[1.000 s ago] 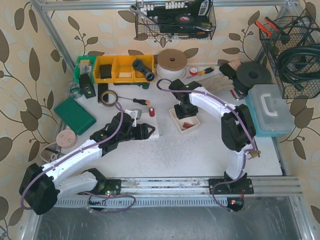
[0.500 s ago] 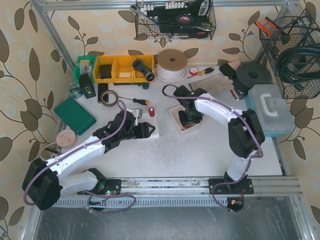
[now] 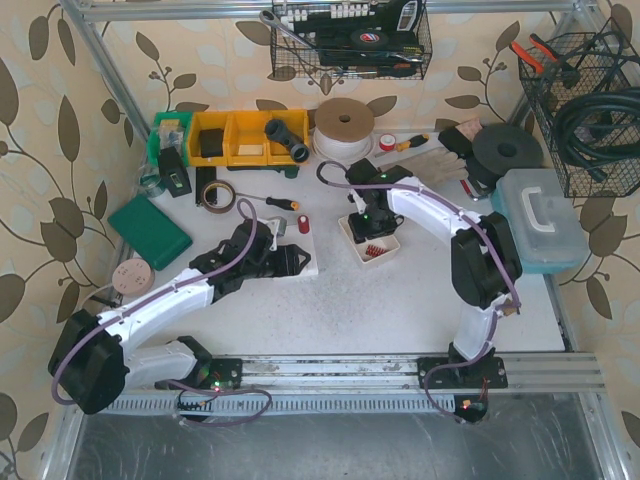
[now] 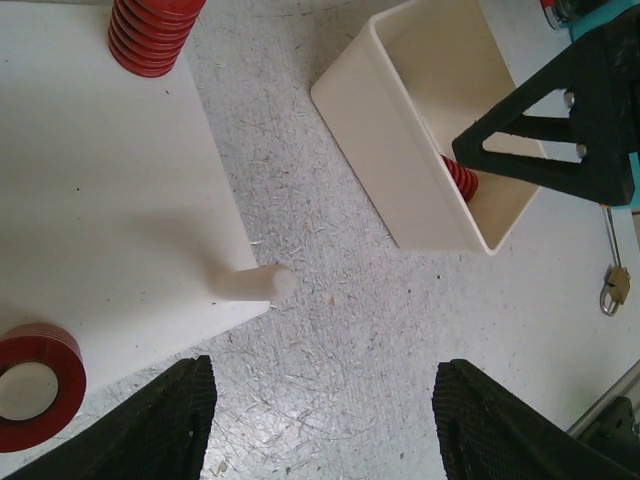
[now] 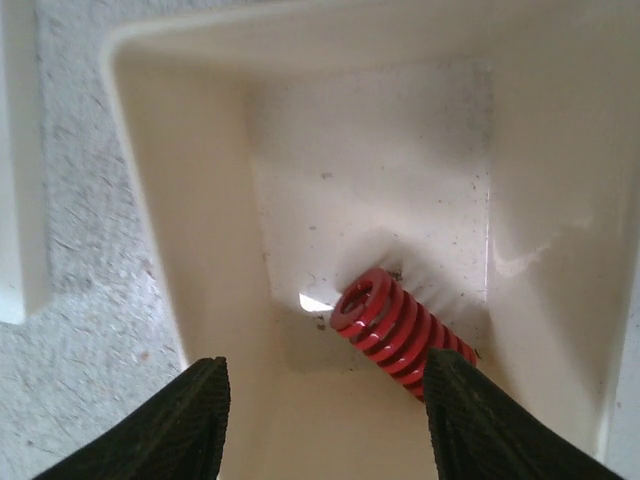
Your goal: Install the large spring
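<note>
Right gripper (image 5: 325,420): hovering over tray (image 5: 180,200), fingers wide, empty.
Large spring (image 5: 400,335): lying at tray's 5 o'clock.
Left gripper (image 4: 325,420): hovering, fingers wide, empty.

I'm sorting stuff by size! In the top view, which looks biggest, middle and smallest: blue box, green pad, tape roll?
Largest to smallest:
1. blue box
2. green pad
3. tape roll

Glossy red spring (image 5: 395,325); smooth cream plastic tray (image 5: 190,220); rough speckled tabletop (image 4: 330,330)
</note>
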You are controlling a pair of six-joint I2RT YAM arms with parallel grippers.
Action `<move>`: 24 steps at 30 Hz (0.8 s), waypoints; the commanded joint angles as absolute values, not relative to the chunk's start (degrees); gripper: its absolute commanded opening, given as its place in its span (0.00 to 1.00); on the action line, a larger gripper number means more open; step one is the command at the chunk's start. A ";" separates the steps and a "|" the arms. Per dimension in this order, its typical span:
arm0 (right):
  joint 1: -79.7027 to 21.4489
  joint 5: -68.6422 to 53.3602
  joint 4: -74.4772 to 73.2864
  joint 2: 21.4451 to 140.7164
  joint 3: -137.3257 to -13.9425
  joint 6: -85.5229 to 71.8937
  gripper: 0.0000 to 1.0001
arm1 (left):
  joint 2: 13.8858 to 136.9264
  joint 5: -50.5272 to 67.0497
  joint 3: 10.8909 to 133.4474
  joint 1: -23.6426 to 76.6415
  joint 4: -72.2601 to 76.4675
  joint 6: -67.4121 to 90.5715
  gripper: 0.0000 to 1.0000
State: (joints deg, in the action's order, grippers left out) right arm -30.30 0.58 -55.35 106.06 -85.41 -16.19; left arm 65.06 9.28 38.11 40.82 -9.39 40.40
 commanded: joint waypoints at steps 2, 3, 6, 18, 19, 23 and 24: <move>-28.29 -2.51 -59.62 108.56 -87.68 -6.15 0.55 | 65.60 10.50 40.60 40.00 -8.97 40.20 0.64; -28.22 -2.36 -60.13 109.07 -87.91 -5.11 0.55 | 65.72 10.54 40.67 39.99 -9.03 40.24 0.64; -28.22 -1.64 -61.31 110.51 -88.37 -3.25 0.56 | 66.12 10.79 40.85 39.94 -9.14 40.30 0.64; -29.49 -1.61 -64.69 114.13 -89.29 -9.03 0.58 | 67.74 11.91 41.49 39.57 -9.23 40.09 0.64; -29.83 -0.83 -65.30 114.55 -89.61 -7.93 0.58 | 67.84 11.95 41.54 39.55 -9.23 40.08 0.64; -30.66 2.96 -66.85 115.74 -90.17 -4.13 0.58 | 68.19 12.13 41.65 39.47 -9.23 40.16 0.64; -30.67 3.90 -66.95 116.01 -90.16 -3.44 0.58 | 68.28 12.13 41.67 39.51 -9.17 40.18 0.63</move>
